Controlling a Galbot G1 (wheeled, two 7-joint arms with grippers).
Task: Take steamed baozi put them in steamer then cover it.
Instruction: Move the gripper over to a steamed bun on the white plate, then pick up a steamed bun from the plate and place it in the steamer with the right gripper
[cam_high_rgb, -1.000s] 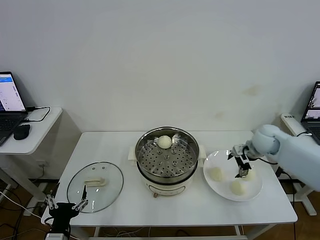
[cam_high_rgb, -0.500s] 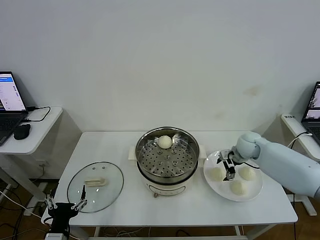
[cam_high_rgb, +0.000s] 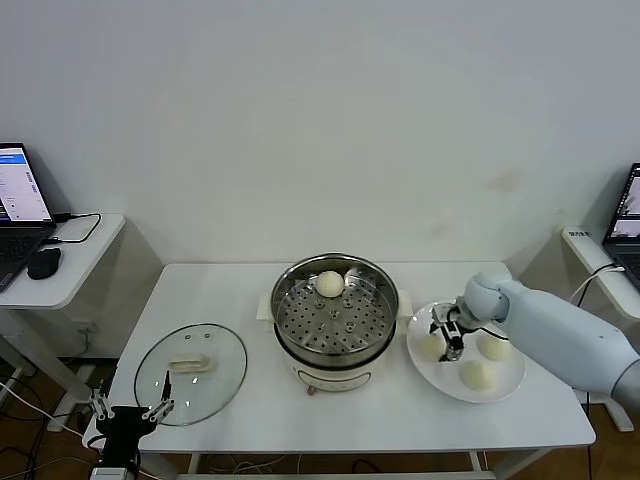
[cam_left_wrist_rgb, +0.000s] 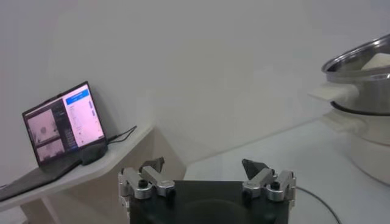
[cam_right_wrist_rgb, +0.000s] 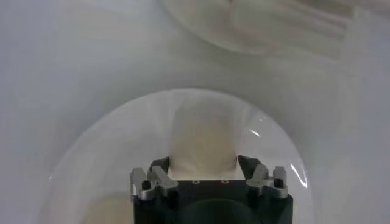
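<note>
The steamer (cam_high_rgb: 335, 320) stands mid-table with one baozi (cam_high_rgb: 329, 283) on its perforated tray. Three more baozi lie on a white plate (cam_high_rgb: 505, 385) to its right. My right gripper (cam_high_rgb: 447, 340) is low over the plate, open, with its fingers on either side of the left baozi (cam_high_rgb: 431, 347). In the right wrist view that baozi (cam_right_wrist_rgb: 203, 137) fills the gap of the gripper (cam_right_wrist_rgb: 203, 163). The other two baozi (cam_high_rgb: 494, 346) (cam_high_rgb: 476, 375) lie apart from it. The glass cover (cam_high_rgb: 190, 372) lies flat at the table's front left. My left gripper (cam_high_rgb: 130, 410) is parked open above the table's front left edge.
A side table at the left holds a laptop (cam_high_rgb: 20, 215) and a mouse (cam_high_rgb: 43, 262). Another laptop (cam_high_rgb: 628, 215) stands at the far right. The left wrist view shows the steamer's rim (cam_left_wrist_rgb: 365, 61) off to one side.
My right gripper has moved left across the plate, from the right baozi to the left one, and lowered around it. The left arm has not moved.
</note>
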